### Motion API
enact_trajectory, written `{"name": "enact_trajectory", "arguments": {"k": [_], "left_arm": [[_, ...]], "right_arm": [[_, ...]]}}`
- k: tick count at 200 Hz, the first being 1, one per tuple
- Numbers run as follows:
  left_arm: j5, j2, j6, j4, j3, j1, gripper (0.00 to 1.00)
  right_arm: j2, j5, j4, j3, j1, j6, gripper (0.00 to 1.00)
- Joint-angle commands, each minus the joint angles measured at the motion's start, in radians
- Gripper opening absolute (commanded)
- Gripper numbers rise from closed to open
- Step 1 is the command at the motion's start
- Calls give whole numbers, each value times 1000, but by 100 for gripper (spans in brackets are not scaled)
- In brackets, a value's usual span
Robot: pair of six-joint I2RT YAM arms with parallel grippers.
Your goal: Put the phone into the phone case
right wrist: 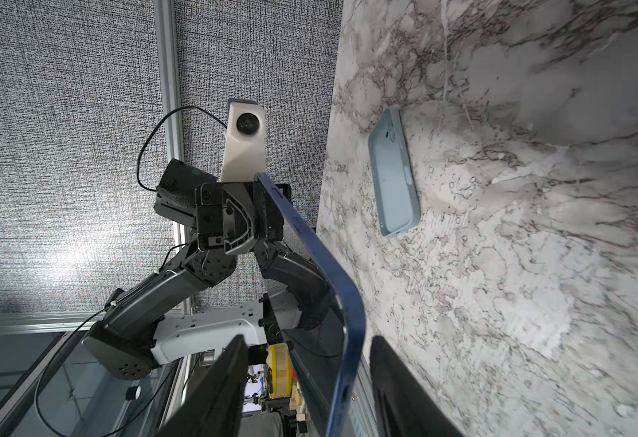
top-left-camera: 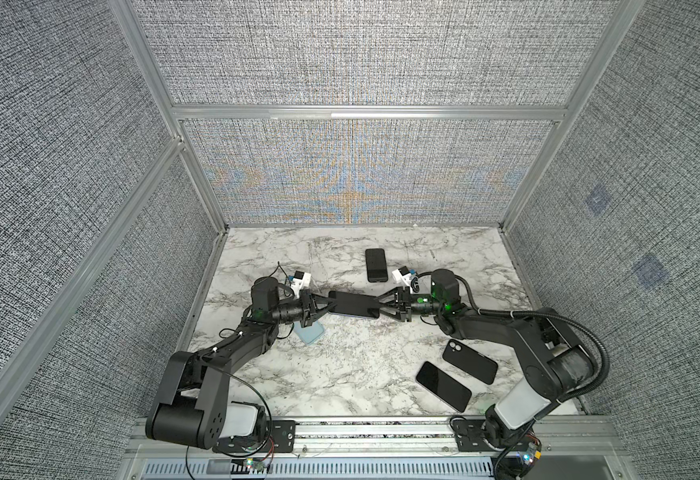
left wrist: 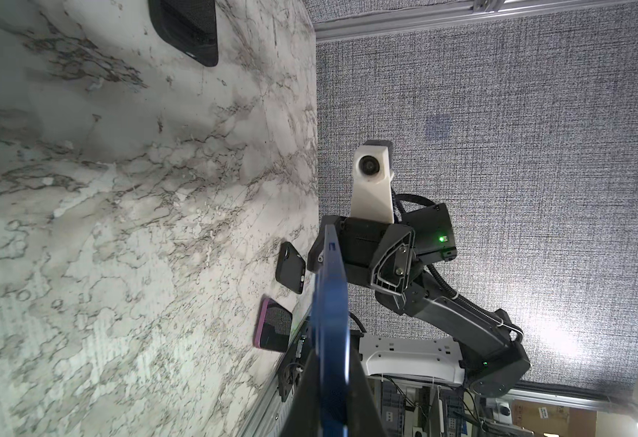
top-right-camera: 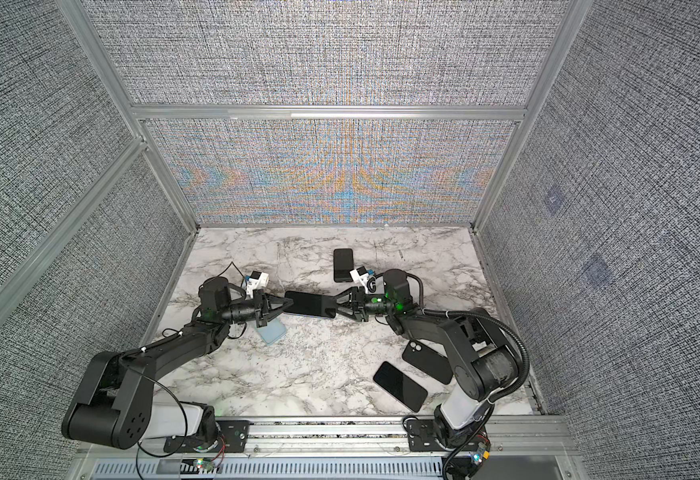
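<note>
Handover step: my left gripper (top-left-camera: 332,307) is pinching the phone (top-left-camera: 354,304); my right gripper (top-left-camera: 378,309), jaws spread, is straddling its other end. Next likely calls for clamping squarely.

Blue-edged phone (top-left-camera: 353,304), dark screen up, roughly level above the tabletop (top-left-camera: 340,374); pale blue case (top-left-camera: 310,333) lies flat (open side up) near one end

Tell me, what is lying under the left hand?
A pale blue phone case lies on the table, looking empty. In both top views the left hand, holding a phone, covers its far end.
</note>
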Motion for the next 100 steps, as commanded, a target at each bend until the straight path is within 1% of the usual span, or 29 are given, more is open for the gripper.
{"name": "enact_trajectory", "arguments": {"k": [1, 55, 100], "left_arm": [[29, 8, -29, 99, 3, -5, 3], [29, 10, -28, 107, -5, -7, 3], [27, 11, -23, 104, -11, -9, 3]], "right_arm": [[17, -18, 138, -3, 0, 67, 47], [12, -15, 153, -7, 0, 78, 35], [40, -25, 257, -14, -3, 143, 23]]}}
